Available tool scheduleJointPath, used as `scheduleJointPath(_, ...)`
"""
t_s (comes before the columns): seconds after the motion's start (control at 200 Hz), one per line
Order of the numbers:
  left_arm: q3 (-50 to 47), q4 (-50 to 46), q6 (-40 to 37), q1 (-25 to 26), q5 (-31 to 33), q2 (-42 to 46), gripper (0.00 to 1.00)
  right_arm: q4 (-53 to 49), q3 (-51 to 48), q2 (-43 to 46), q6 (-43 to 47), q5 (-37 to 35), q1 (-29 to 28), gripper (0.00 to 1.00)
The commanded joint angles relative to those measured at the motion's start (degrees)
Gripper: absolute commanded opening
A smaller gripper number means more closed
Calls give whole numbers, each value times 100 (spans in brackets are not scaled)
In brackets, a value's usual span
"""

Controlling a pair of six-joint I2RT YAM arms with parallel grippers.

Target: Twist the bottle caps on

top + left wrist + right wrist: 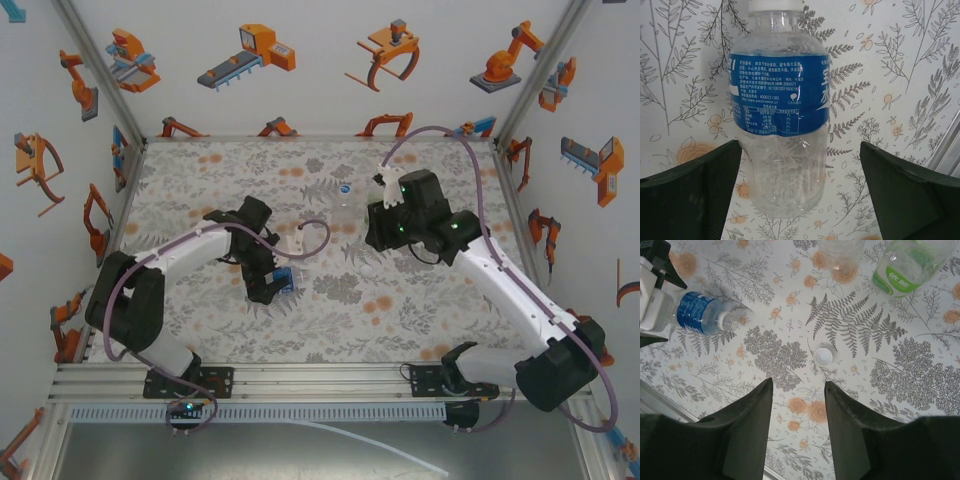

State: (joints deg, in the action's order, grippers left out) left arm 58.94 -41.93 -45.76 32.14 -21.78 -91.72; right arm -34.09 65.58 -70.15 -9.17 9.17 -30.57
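Left pincer (800, 147): hanging released, its fingers spread wide on either side of the blue-labelled bottle (777, 90), not squeezing it.
Blue-labelled bottle: lying on its side on the floral surface (920, 385), showing white at its neck; whether a cap is seated there, and how tightly, I cannot tell.
Right pincer (797, 385): hovering part-open, grasping nothing.
Loose cap (823, 356): sitting flat on the surface just beyond the right pincer's tips, apart from every bottle.
Other bottles: a clear bottle (841, 255) and a green bottle (905, 265) are waiting farther off.
Handling: the blue-labelled bottle is looking empty, light and thin-walled, likely denting or rolling, so gripping its labelled middle seems best. The loose cap is looking stiff and skiddy, so pinching across its rim seems best.
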Motion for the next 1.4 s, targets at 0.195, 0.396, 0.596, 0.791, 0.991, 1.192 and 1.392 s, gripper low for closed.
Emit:
scheduleJointPath(0.195,379,-414,-187,-202,7,-544,88,-68,-179,115,-37,-12,-37,45)
scheduleJointPath(0.396,493,-289,-21,-208,23,-844,84,-65,-253,125,-38,-20,-37,45)
scheduleJointPath(0.596,522,-290,23,-216,124,-1043,79,-78,-283,128,-23,-29,-37,45)
scheduleJointPath(0.791,473,-315,30,-213,283,-1096,69,-74,-283,82,-14,-55,-37,45)
scheduleJointPath(0.991,181,22,164,-208,518,-756,56,-37,-325,146,-44,-58,-37,45)
scheduleJointPath(1.192,17,383,306,-229,353,-47,44,178,-477,363,-255,95,-36,45)
scheduleJointPath(1.392,-15,781,867,-266,-720,803,39,939,-884,800,-647,797,-70,45)
